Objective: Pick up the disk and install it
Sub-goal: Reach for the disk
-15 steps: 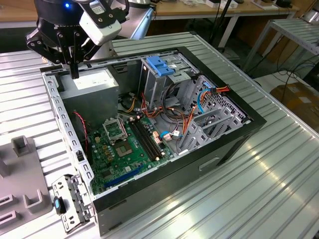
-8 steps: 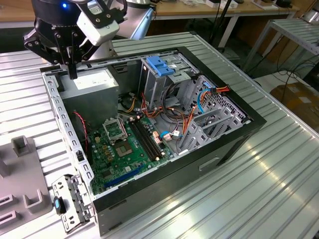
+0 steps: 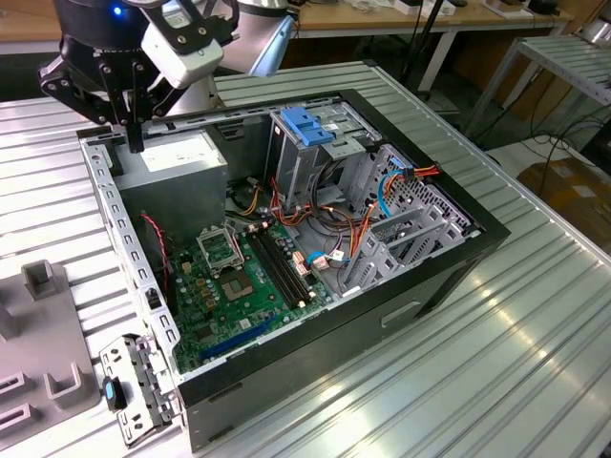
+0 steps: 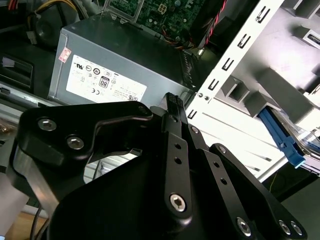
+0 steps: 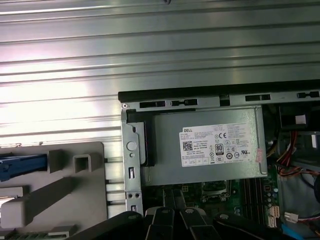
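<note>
Claw (image 3: 136,139) clenched, empty. It hangs over the case's (image 3: 108,205) rear edge, above the power-supply box (image 3: 174,160). Disk (image 5: 20,166) lies outside the case wall in a grey fixture (image 5: 60,192) on the desk (image 3: 535,363) — blue rail showing, well apart from the claw.

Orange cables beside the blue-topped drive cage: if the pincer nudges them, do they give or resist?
Likely floppy: the orange cables are thin and hang in loose loops beside the drive cage. Probably light, yet their ends seem plugged in, so they may spring back once released. The loops could snag on contact.
</note>
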`<state>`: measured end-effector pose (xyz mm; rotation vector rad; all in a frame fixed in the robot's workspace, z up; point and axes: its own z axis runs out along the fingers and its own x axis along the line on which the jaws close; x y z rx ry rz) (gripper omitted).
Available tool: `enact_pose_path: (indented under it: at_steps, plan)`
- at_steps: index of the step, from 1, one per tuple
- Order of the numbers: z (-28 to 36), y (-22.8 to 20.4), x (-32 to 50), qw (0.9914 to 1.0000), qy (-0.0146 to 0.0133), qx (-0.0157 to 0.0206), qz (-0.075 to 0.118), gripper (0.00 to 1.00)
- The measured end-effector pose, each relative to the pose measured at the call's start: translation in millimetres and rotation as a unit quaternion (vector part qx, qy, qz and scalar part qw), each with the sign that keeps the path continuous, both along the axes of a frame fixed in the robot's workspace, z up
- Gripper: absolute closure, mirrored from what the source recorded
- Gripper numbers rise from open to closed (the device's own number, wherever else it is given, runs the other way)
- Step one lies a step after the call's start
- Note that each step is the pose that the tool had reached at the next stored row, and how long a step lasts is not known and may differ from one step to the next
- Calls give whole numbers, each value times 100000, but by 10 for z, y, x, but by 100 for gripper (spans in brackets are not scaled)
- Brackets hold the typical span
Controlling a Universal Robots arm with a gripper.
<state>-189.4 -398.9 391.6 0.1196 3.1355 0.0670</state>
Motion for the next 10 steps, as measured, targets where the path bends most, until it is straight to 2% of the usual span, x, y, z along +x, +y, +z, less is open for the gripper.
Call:
enact_pose_path:
  at_steps: [10]
  plan:
    - [-1,0,-50,100000,12,-1,-1,89]
